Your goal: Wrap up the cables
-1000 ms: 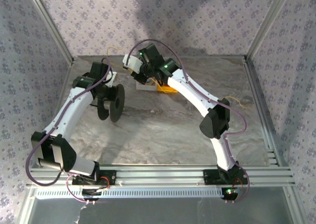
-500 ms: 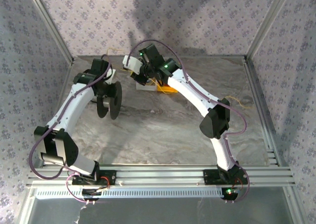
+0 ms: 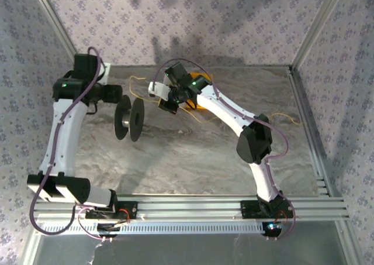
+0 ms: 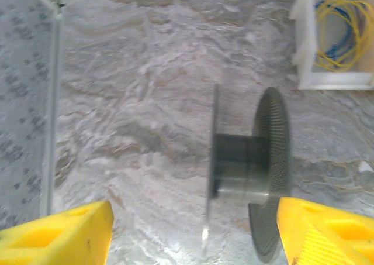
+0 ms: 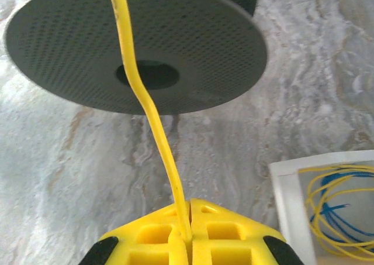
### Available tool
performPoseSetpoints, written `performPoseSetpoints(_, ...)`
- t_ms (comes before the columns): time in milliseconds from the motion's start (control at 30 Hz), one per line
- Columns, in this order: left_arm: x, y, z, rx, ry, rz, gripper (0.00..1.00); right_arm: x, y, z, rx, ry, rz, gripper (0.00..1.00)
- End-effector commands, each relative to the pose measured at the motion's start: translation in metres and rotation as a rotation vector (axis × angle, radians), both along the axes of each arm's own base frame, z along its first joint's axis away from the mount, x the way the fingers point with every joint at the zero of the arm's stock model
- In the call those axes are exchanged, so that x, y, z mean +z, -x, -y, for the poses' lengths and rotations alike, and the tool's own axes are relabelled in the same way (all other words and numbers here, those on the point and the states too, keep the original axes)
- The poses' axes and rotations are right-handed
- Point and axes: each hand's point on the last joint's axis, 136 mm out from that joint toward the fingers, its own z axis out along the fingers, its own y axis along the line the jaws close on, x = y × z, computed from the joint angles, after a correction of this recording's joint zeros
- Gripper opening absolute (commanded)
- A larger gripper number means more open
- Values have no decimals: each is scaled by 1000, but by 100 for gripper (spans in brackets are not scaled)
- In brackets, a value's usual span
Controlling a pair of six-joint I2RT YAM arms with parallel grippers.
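1 spool [image 4: 245, 165] | 1 yellow cord [image 5: 153, 119] pinched by right gripper [image 5: 186, 241] | left gripper [image 4: 193, 236] spread wide, empty | 1 white tray [image 4: 304, 40]

Holding the left arm [image 3: 60, 124] stretched along the table's [image 3: 193, 154] left edge toward its far-left corner, left gripper [image 4: 193, 233] spread wide. Bending the right arm [image 3: 234, 110] toward the far middle, right gripper [image 5: 188, 241] pinching the yellow cord [image 5: 155, 124].

near table [image 3: 193, 159] open | spool [image 3: 130, 118] upright mid-left | yellow cord [image 5: 146, 101] runs from right pincer [image 5: 187, 221] toward spool
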Motion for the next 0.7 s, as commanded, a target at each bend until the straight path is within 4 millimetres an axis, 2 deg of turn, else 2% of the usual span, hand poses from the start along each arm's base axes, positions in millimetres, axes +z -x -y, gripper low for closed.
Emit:
performPoseSetpoints(0, -15, 22, -17, 28, 33, -63, 75, -5, 40, -4, 106, 24, -93, 0)
performPoseSetpoints(167, -37, 23, -12, 29, 127, -80, 77, -27, 75, -14, 184, 69, -207, 0)
performPoseSetpoints(367, -50, 22, -4, 18, 212, -72, 78, -47, 102, -24, 224, 121, -282, 0)
performPoseSetpoints(667, -41, 25, -18, 58, 239, -35, 79, -71, 113, -30, 208, 174, -362, 0)
